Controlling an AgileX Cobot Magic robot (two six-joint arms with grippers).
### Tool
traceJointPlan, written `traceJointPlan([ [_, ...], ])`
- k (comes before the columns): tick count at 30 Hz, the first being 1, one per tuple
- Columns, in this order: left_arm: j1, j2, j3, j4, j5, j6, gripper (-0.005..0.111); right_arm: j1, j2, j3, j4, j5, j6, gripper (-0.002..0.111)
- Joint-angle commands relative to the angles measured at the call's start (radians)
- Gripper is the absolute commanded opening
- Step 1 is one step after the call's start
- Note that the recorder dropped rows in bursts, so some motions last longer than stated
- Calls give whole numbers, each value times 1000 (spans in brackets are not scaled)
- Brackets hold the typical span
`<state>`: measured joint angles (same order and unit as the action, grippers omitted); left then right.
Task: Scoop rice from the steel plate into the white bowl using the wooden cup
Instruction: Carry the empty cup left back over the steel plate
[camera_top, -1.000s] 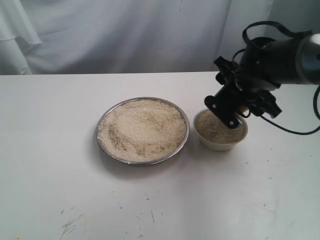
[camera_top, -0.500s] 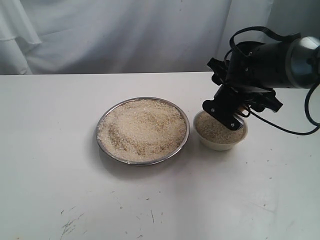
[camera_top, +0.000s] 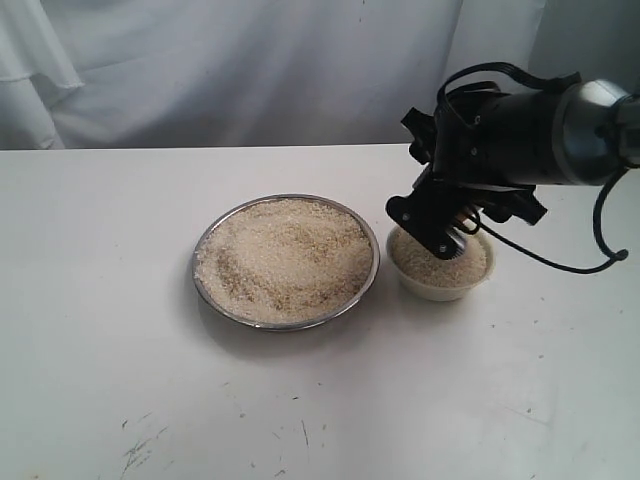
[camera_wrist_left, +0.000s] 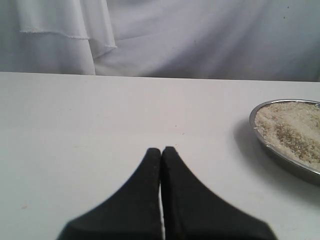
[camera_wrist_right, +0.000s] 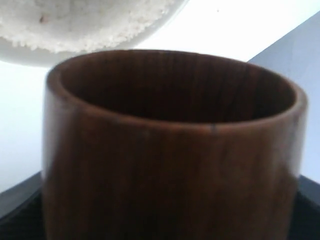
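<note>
The steel plate (camera_top: 205, 290) lies mid-table, heaped with rice (camera_top: 285, 258); its rim (camera_wrist_left: 280, 155) and rice (camera_wrist_left: 292, 131) also show in the left wrist view. To its right stands the white bowl (camera_top: 440, 290), filled with rice (camera_top: 440, 268). My right gripper (camera_top: 450, 225) hangs tilted over the bowl's left half, shut on the wooden cup (camera_wrist_right: 170, 150), which fills the right wrist view with a dark, empty inside. The bowl (camera_wrist_right: 30, 56) and its rice (camera_wrist_right: 85, 20) lie just past the cup's mouth. The cup is hidden by the arm in the exterior view. My left gripper (camera_wrist_left: 161, 150) is shut, empty, over bare table.
A white cloth backdrop (camera_top: 250, 70) hangs behind the white table (camera_top: 320, 400). A black cable (camera_top: 600, 260) loops off the right arm near the table's right edge. Small dark scuffs (camera_top: 140, 450) mark the front of the table.
The right arm has shifted left over the bowl, from its right side toward its left rim, nearer the steel plate. The plate and bowl have not moved.
</note>
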<state>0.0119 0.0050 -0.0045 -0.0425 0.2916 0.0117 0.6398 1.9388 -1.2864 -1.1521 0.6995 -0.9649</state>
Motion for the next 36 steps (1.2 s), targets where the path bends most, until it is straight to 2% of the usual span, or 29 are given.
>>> traceJointPlan([
  [1, -2, -5, 5, -1, -6, -3, 0, 11, -10, 2, -9, -68, 64, 0],
  [12, -2, -5, 5, -1, -6, -3, 0, -34, -10, -25, 11, -96, 170, 0],
  [15, -2, -5, 5, -1, -6, -3, 0, -34, -10, -43, 63, -169, 177, 0],
  [20, -2, -5, 5, -1, -6, -3, 0, -7, -8, -101, 157, -293, 177, 0],
  [26, -2, -5, 5, -1, -6, -3, 0, 15, 4, -144, 157, -392, 179, 0],
  [36, -2, -5, 5, -1, -6, -3, 0, 84, 148, -202, 102, -356, 178, 0],
])
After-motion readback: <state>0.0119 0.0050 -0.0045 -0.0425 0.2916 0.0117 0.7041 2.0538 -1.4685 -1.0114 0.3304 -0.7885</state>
